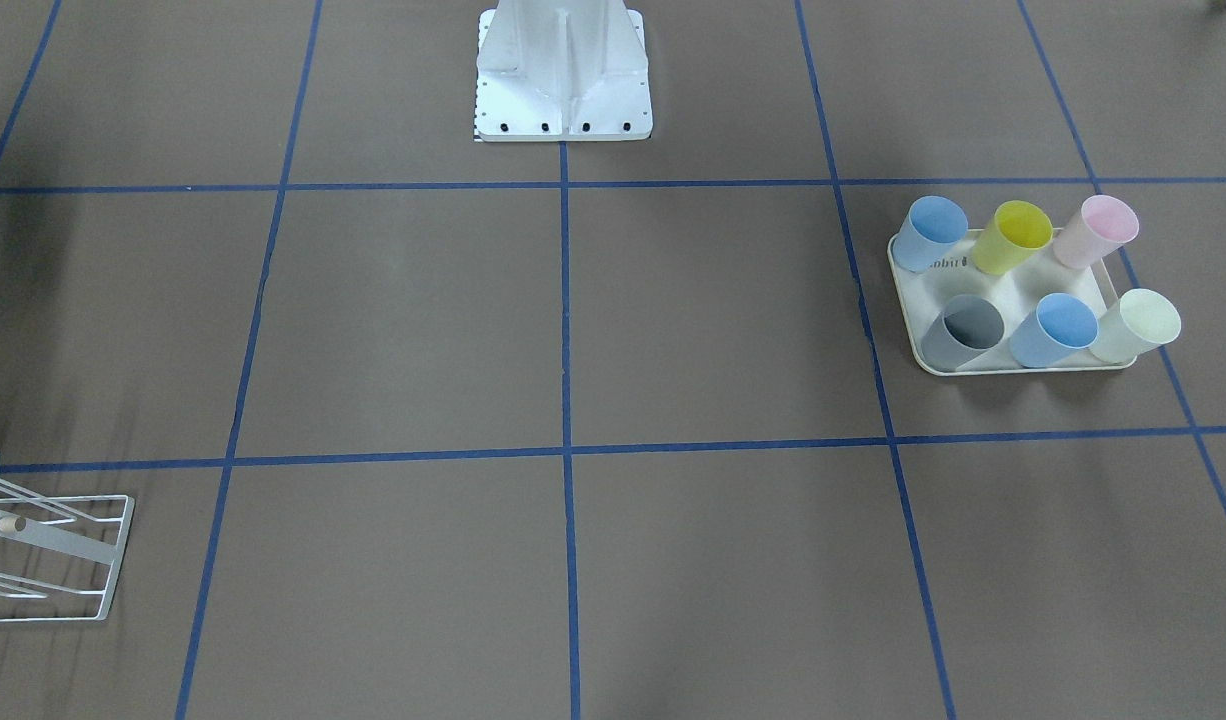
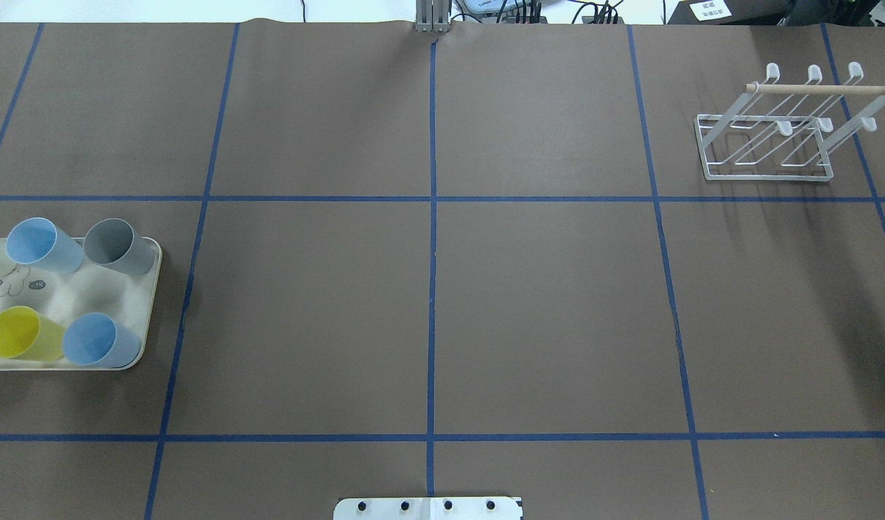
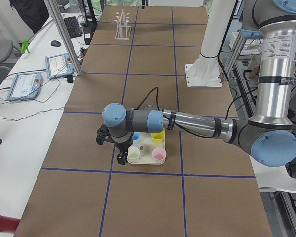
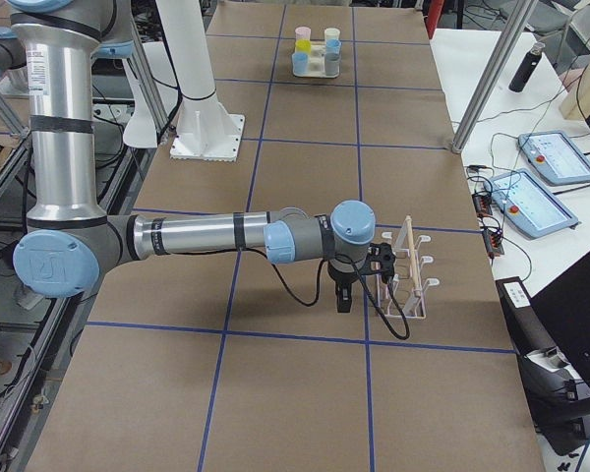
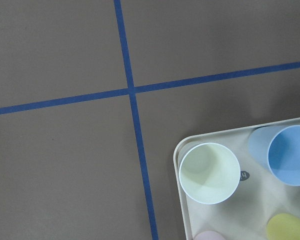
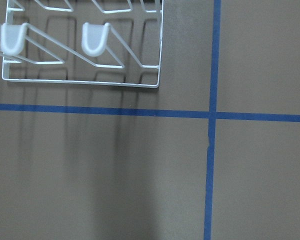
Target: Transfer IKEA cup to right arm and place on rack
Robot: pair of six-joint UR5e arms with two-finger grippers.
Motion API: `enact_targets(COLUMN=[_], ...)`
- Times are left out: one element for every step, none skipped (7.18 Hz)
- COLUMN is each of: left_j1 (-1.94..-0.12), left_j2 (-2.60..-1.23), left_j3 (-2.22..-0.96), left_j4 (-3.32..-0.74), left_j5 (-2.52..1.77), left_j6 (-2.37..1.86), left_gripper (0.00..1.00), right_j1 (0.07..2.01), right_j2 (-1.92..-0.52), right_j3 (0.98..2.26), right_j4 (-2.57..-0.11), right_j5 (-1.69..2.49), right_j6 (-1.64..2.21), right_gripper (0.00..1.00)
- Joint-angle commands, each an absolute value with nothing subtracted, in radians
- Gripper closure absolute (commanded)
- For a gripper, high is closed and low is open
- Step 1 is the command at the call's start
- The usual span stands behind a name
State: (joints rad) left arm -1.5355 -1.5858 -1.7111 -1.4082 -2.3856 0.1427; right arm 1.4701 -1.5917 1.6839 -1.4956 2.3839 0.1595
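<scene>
Several coloured IKEA cups stand upright on a cream tray, among them blue, yellow, pink, grey and pale green ones. In the exterior left view my left gripper hangs over the tray's corner by the pale green cup; I cannot tell if it is open. The white wire rack with its wooden dowel carries no cup. The right arm reaches out low, and its gripper hangs just beside the rack; the gripper is open. The rack's prongs show in the right wrist view.
The white robot base sits at the table's middle edge. Blue tape lines divide the brown table into squares. Control tablets and metal posts stand on the side bench beyond the table's far edge.
</scene>
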Motion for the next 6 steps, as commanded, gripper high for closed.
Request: enact_targets(left_j1=[-1.536, -1.536, -1.536, -1.536, -1.536, -1.536], left_j2=[-1.589, -1.594, -1.594, -1.589, -1.583, -1.583], left_j3=[-1.713, -1.718, -1.723, -1.717, -1.727, -1.727], left_j4=[-1.41, -1.408, -1.408, -1.411, -1.414, -1.416], left_j5=[-2.385, -2.385, -2.385, -2.385, -2.387, -2.393], left_j6=[0.143, 0.137, 0.137, 0.143, 0.14, 0.137], left_gripper=[0.0, 0.0, 0.0, 0.0, 0.0, 0.0], right_j1=[1.48, 1.48, 1.48, 1.485, 1.485, 1.485], right_j2=[-1.597, -1.597, -1.6, -1.601, -1.6, -1.603], right_j3=[1.686, 1.684, 1.69, 1.697, 1.701, 1.703], right_j4=[-1.496, -1.496, -1.496, -1.496, -1.494, -1.488], right_j5=[2.384, 2.384, 2.385, 2.391, 2.391, 2.393], right_j6=[0.16, 0.16, 0.16, 0.16, 0.16, 0.16], right_gripper=[0.0, 0.0, 0.0, 0.0, 0.0, 0.0])
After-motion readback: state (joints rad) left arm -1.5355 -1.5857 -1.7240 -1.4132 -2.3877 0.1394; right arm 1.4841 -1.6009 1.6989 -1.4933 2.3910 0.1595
